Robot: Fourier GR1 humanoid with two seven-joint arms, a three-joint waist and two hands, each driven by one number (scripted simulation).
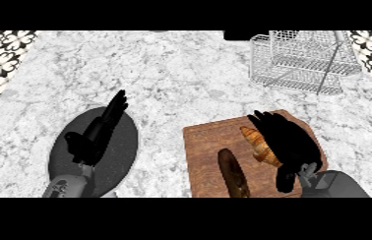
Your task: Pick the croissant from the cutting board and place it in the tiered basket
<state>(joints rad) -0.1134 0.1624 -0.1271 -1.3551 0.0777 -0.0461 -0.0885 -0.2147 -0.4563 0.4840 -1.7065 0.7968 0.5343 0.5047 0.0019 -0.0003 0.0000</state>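
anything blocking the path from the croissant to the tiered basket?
Nothing visible. The croissant lies on the cutting board under the right hand; only bare counter lies between it and the tiered basket.

The counter [167, 76] looks like polished grey-white speckled stone. The cutting board [207, 150] is brown wood with a matt grain. The tiered basket [305, 62] is thin silvery wire mesh. The croissant [259, 145] has a golden, ridged crust. A dark grey plate [123, 150] looks matt and finely speckled
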